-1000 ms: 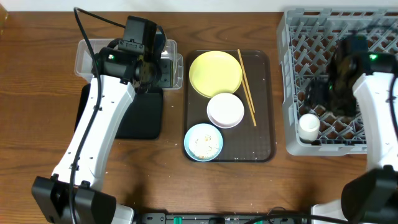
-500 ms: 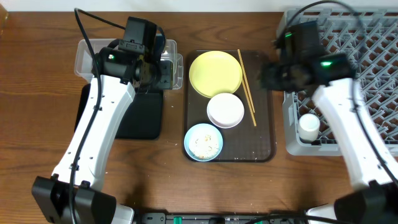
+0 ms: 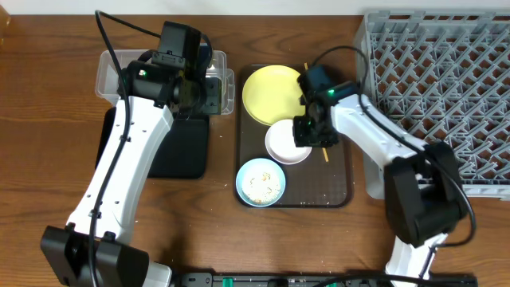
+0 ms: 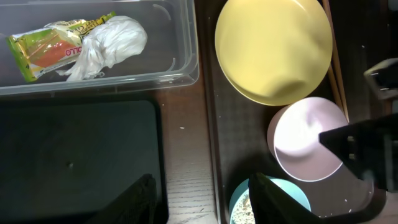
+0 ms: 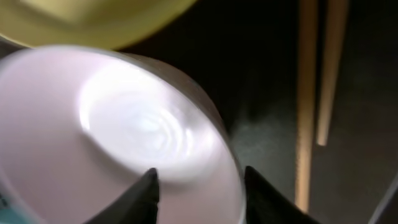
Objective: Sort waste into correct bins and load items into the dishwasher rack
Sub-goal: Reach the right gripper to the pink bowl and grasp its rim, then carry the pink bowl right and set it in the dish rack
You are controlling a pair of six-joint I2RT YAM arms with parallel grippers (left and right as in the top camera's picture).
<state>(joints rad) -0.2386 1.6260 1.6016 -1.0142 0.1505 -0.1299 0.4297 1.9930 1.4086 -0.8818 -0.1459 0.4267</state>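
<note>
My right gripper [image 3: 307, 134] [image 5: 199, 193] is open and low over the white-pinkish bowl [image 3: 285, 143] [image 5: 112, 137], with one finger inside its right rim and one outside. The yellow plate [image 3: 271, 92], the light blue bowl [image 3: 260, 182] holding rice leftovers, and the chopsticks [image 5: 308, 93] lie on the brown serving tray [image 3: 339, 183]. My left gripper [image 3: 209, 94] [image 4: 208, 199] is open and empty above the clear tub [image 3: 111, 76] and black tray [image 3: 179, 151]. The wrapper [image 4: 56, 46] and white scrap [image 4: 112, 43] lie in the clear tub. The grey rack [image 3: 446, 72] stands at the right. The white cup is hidden.
My right arm stretches from the rack's front left corner across the brown tray's right side. The chopsticks lie just right of the pinkish bowl. Small crumbs dot the brown tray and the wooden table [image 3: 48, 159].
My right arm has swung left out of the rack, across the brown tray, and come down onto the pinkish bowl. My left arm has not moved.
</note>
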